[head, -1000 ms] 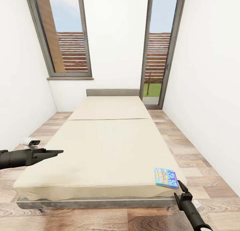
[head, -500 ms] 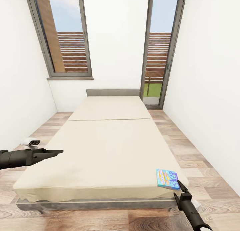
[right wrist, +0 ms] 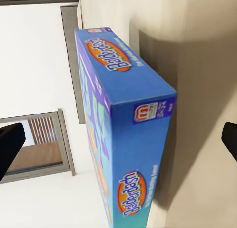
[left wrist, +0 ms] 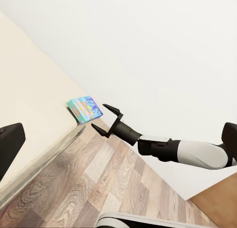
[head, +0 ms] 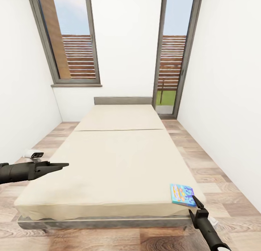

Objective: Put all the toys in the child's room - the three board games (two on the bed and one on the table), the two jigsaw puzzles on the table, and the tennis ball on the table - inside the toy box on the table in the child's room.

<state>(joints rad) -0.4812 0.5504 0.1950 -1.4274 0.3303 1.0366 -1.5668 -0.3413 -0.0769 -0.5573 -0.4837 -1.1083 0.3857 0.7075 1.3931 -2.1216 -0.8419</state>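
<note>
A low bed with a plain beige mattress runs away from the robot toward two tall grey-framed windows. One light blue board game lies flat at the mattress's near right corner, close to the foot edge and the right side edge, where an arm can reach it from the floor.

The right gripper is just beside the box's near edge, fingers aimed at it. In the left wrist view this right gripper has its two dark fingers spread, with the blue box just beyond the tips. In the right wrist view the box's narrow side sits centred between finger ends set wide apart. This looks like a line-up to clamp the box across its thin edges; whether a fingertip already touches it is hard to tell.

The left gripper hovers over the mattress's near left corner, holding nothing. Its fingers are spread wide apart.
</note>
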